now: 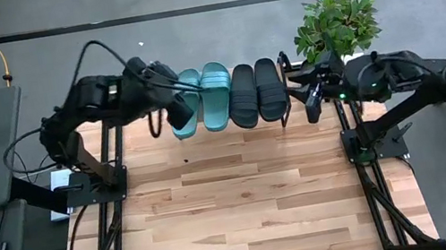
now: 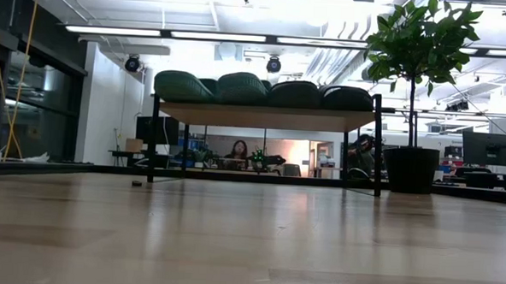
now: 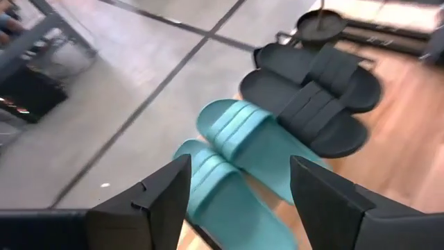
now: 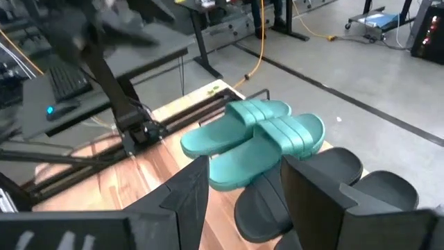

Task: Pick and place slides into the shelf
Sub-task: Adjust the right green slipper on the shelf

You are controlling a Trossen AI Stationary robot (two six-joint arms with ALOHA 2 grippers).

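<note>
Apparently complete, or nearly so: all four slides lie side by side on the shelf (image 2: 263, 117) at the table's far edge. Left to right in the high view: left gripper (image 1: 168, 109), jaws released and empty, above the near end of the outer teal slide (image 1: 186, 104), whether touching it cannot be told; inner teal slide (image 1: 215, 96); two black slides (image 1: 255, 92); right gripper (image 1: 314, 96), jaws parted and empty, just beside the outer black slide. No slide remains on the table (image 1: 245, 203). Left to do, by judgement: withdraw both arms. Edges: the slides' near ends overhang the shelf board toward the table, the outer teal one lying slightly askew. A plant (image 1: 336, 24) stands close behind the right gripper. Open room: the bare tabletop nearer the arm bases.
</note>
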